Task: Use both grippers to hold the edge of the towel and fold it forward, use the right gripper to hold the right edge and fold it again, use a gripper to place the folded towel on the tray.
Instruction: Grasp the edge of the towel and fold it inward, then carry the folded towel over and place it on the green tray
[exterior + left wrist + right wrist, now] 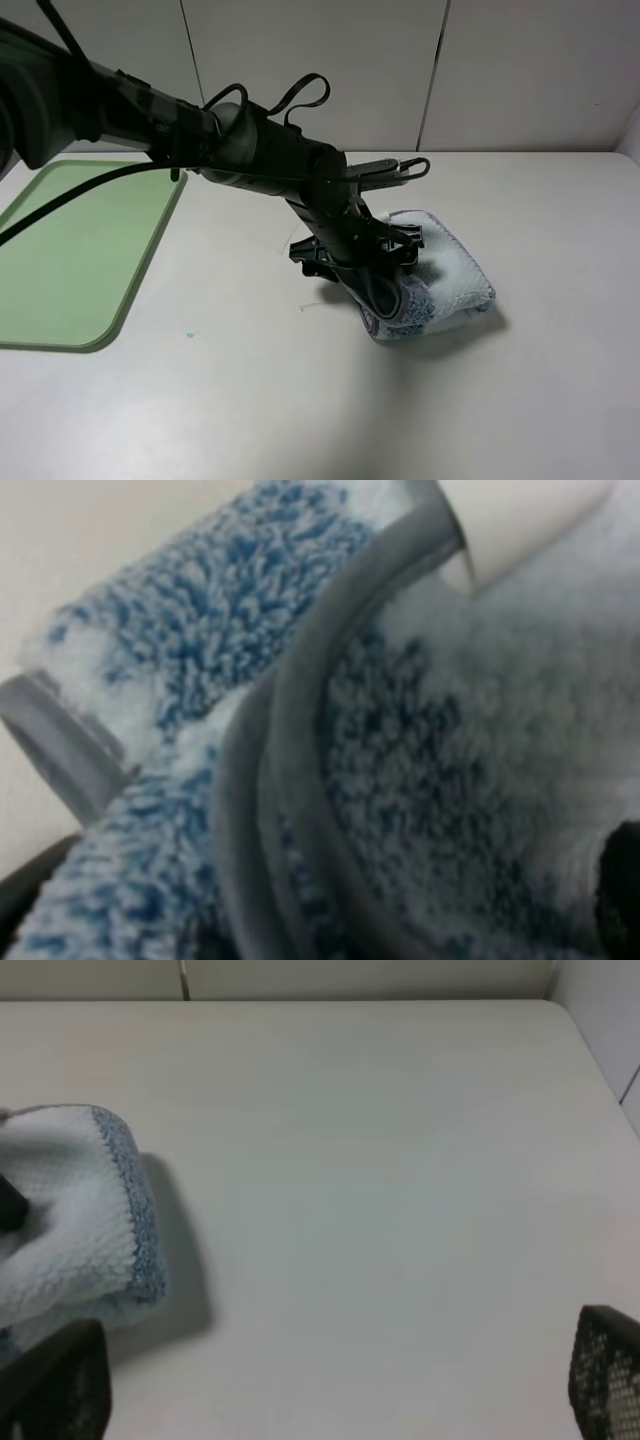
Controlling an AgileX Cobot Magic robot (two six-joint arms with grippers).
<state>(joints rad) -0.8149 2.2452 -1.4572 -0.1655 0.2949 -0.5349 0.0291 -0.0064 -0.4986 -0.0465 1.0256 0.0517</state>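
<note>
Here, left claw (385, 290) pinches fluffy folded towel (445, 275).

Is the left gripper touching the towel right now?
Touching. In the exterior high view the left gripper is pressed into the folded towel; the left wrist view is filled by its pile and grey hem.

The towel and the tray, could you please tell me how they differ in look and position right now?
The towel is a fluffy bundle of blue and white terry, folded thick; the tray is flat, smooth, plain light green. The towel lies right of the table's middle, with the left gripper down on its near-left end; the tray sits at the left edge, apart from that gripper. The tray covers more table than the folded towel. Both rest on the white table.
</note>
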